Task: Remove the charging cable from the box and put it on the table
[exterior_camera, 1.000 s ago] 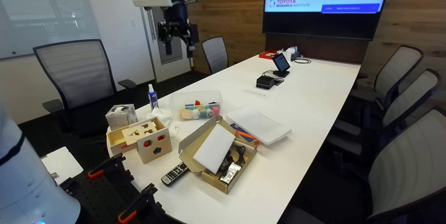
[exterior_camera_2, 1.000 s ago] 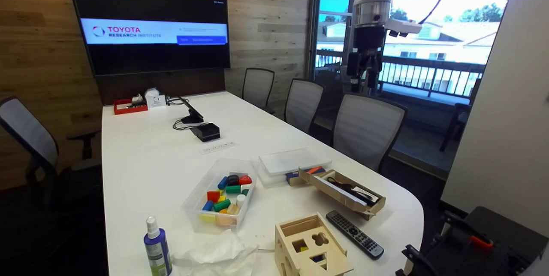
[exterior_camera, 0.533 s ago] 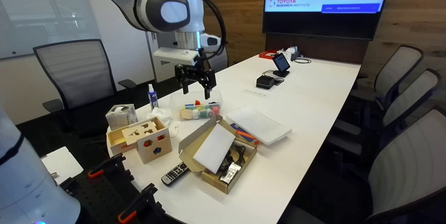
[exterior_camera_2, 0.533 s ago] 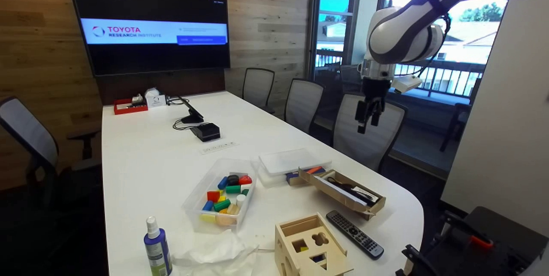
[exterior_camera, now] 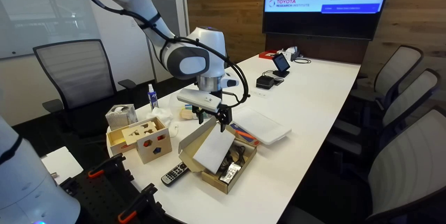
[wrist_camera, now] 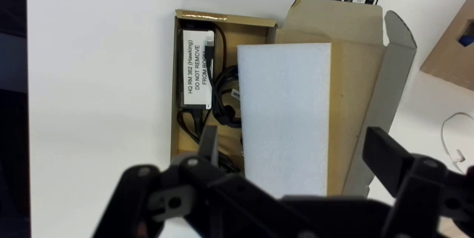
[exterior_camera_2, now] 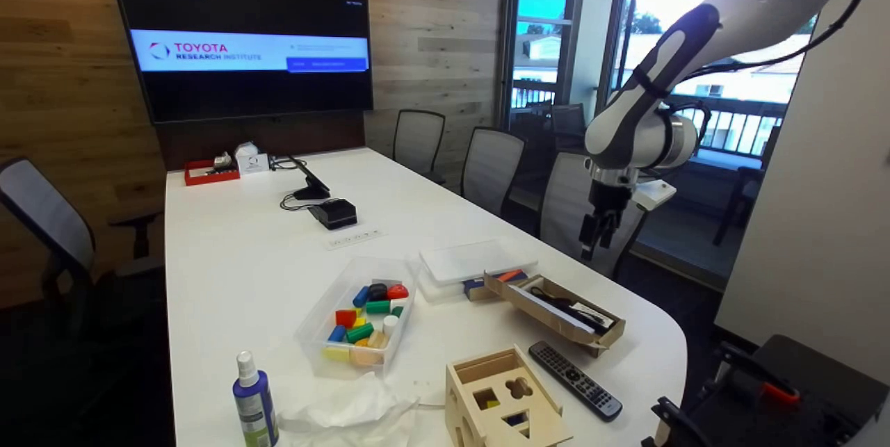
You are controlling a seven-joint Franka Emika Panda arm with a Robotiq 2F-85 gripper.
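The black charging cable (wrist_camera: 219,110) lies coiled in the open cardboard box (wrist_camera: 255,32), beside a black adapter with a white label (wrist_camera: 196,67). The cable also shows in both exterior views (exterior_camera: 240,152) (exterior_camera_2: 539,292). A white foam sheet (wrist_camera: 285,116) leans over the box's lid side and hides part of the coil. My gripper (wrist_camera: 292,138) is open and empty, above the box. In the wrist view one finger lies over the box's inside, the other over the lid flap. In an exterior view the gripper (exterior_camera: 212,125) is above the lid's far edge.
A remote (exterior_camera: 174,174) touches or nearly touches the box lid. A wooden shape sorter (exterior_camera: 156,149) stands nearby. A clear lid (exterior_camera: 259,124) and a blue and orange package (exterior_camera: 245,134) lie behind the box. A clear bin of blocks (exterior_camera_2: 306,336) and a spray bottle (exterior_camera_2: 254,398) stand on the table.
The arm has come down from high up and moved over the table toward the box, gripper staying open. The box, cable and foam sheet have not moved.
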